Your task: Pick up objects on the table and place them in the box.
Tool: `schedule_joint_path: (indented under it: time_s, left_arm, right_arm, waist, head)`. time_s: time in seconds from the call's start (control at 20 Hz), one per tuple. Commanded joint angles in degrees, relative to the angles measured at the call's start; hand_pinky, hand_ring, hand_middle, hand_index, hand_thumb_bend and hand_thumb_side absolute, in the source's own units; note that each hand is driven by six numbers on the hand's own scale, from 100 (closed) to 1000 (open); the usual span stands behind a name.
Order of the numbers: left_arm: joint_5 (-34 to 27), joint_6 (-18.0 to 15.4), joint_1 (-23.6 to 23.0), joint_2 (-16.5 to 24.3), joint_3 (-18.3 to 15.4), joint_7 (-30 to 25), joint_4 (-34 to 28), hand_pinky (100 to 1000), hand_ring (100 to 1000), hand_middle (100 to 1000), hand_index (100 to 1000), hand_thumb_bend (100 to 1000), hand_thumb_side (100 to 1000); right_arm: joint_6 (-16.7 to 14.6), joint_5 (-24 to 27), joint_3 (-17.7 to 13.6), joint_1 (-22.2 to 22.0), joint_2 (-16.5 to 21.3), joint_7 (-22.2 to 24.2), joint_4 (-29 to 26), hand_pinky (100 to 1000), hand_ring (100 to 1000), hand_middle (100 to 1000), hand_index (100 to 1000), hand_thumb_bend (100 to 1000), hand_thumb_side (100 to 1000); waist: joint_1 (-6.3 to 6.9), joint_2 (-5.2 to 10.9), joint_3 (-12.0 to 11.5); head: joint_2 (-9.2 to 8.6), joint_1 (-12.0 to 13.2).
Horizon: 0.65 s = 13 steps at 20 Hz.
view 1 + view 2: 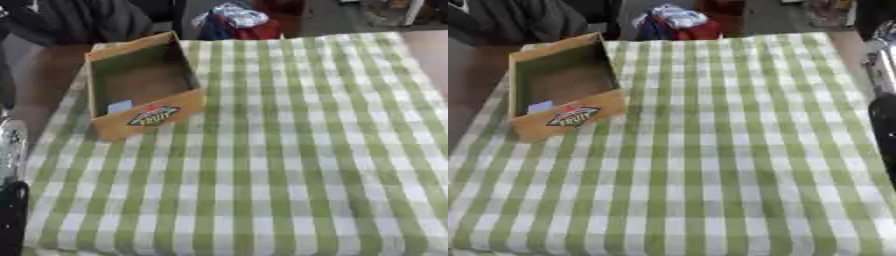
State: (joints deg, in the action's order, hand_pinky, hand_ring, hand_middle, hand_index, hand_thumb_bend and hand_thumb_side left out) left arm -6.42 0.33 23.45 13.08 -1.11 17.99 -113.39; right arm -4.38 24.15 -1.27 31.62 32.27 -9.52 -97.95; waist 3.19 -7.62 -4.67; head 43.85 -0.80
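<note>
At the desk's (289,165) far left corner sits an open brown cardboard box (144,112), a pale blue scrap (119,106) inside. Neither hand shows, so I cannot tell their state; a blind reach might shove the box off.

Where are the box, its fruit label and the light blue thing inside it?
box (140,44): left eye view, far wall's rim.
fruit label (153,115): left eye view, label's middle.
light blue thing (119,106): left eye view, its middle.
</note>
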Motion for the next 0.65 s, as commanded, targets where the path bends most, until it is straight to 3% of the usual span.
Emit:
schedule_joint_path:
  time_s: [0.05, 0.35, 0.65]
  left_arm:
    - [0.50, -0.06, 0.12, 1.50, -0.88, 0.86, -0.38, 659, 611, 624, 825, 203, 648]
    - [0.44, -0.16, -0.75, 1.37, -1.26, 1.51, -0.27, 659, 611, 623, 825, 207, 657]
    - [0.77, -0.29, -1.22, 1.33, -1.32, 1.33, -0.81, 660, 611, 621, 821, 215, 680]
  right_arm:
    - [-0.46, 0.22, -1.32, -1.92, 0.91, -0.88, -5.81, 626, 757, 821, 885, 100, 391]
    - [-2.98, -3.74, -2.84, -8.93, -1.06, -0.58, -11.36, 625, 757, 822, 885, 100, 390]
    - [-4.22, -7.73, -3.50, -12.89, -4.13, -0.53, -14.07, 628, 756, 819, 878, 100, 399]
  waist:
    - [-0.10, 0.54, 0.48]
    - [-0.24, 0.11, 1.90]
    - [-0.24, -0.14, 2.75]
  head:
    - [0.27, 1.56]
    - [0.27, 3.30]
    - [0.27, 3.20]
